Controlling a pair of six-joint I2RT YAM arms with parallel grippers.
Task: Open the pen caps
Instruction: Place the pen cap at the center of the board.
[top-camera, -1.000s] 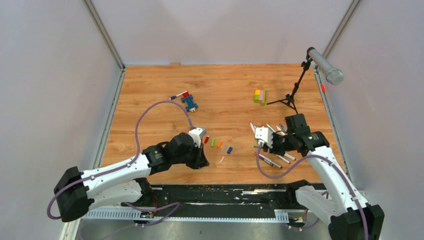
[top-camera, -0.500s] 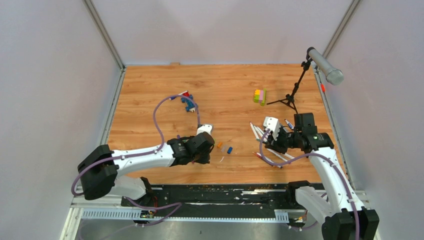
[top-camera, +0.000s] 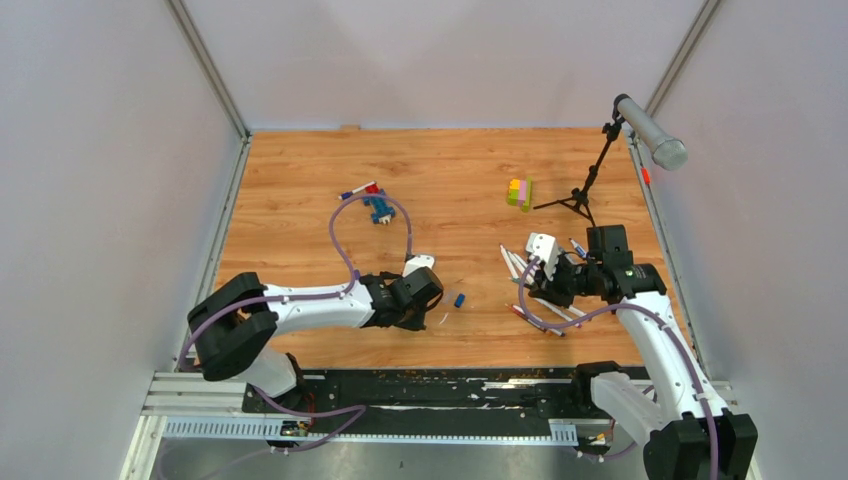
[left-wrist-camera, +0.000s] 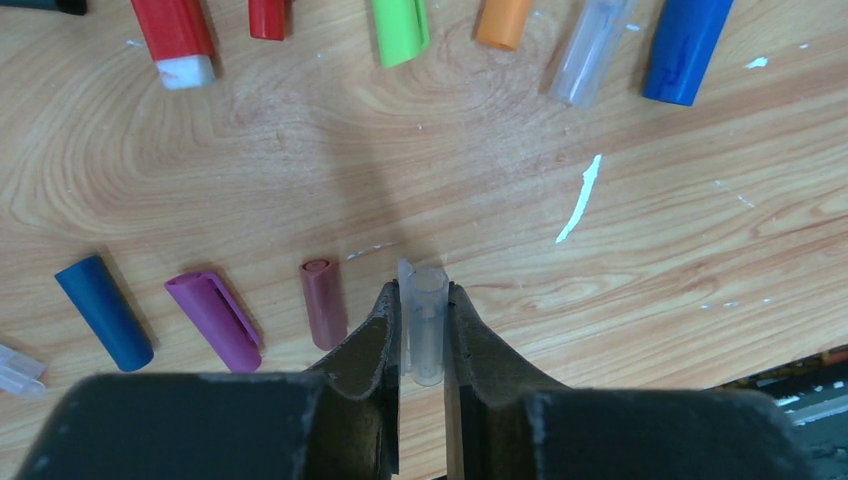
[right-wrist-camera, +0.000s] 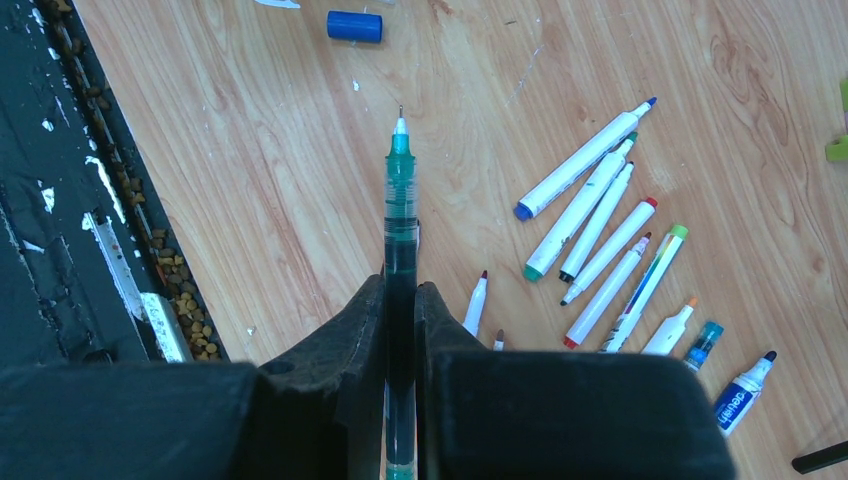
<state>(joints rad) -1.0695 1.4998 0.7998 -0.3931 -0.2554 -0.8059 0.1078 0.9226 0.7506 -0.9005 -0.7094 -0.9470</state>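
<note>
My left gripper (left-wrist-camera: 422, 300) is shut on a clear pen cap (left-wrist-camera: 428, 325), low over the wood. Around it lie loose caps: maroon (left-wrist-camera: 323, 303), purple (left-wrist-camera: 214, 320) and dark blue (left-wrist-camera: 103, 312) to its left, and red (left-wrist-camera: 172, 30), green (left-wrist-camera: 400, 30), orange (left-wrist-camera: 503, 20), clear (left-wrist-camera: 592, 50) and blue (left-wrist-camera: 686, 50) in a row beyond. My right gripper (right-wrist-camera: 400, 290) is shut on an uncapped teal-green pen (right-wrist-camera: 400, 190), tip pointing forward. Several uncapped white pens (right-wrist-camera: 580, 160) lie to its right. In the top view the left gripper (top-camera: 428, 300) hides most caps; one blue cap (top-camera: 459, 299) shows.
A blue-and-red brick figure (top-camera: 379, 207) with one pen (top-camera: 355, 191) beside it lies at the back left. A yellow-green-pink block stack (top-camera: 519, 192) and a black microphone stand (top-camera: 590, 180) stand at the back right. The black rail (right-wrist-camera: 60, 200) runs along the near edge.
My left arm has come down over the row of caps, now covering most of them. My right gripper barely moved with the pen, then stayed still.
</note>
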